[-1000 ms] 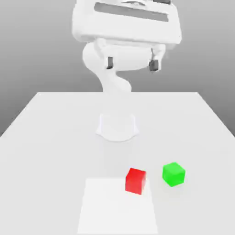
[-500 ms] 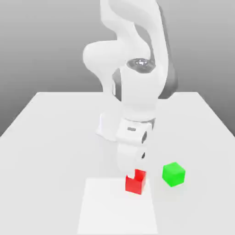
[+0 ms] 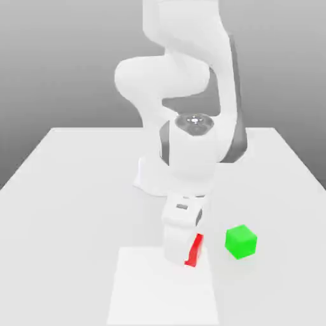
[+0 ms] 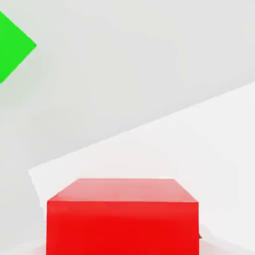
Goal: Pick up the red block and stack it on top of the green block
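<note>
The gripper (image 3: pixel 181 251) is down at the table (image 3: pixel 76 191) with its jaws closed tight on the red block (image 3: pixel 195 250), which sits between them and partly hidden by the hand, while the green block (image 3: pixel 240 241) rests nearby, off to the exterior view's right, apart from it.

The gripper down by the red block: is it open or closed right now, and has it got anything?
Gripper: closed on the red block, which sits on the table.
</note>
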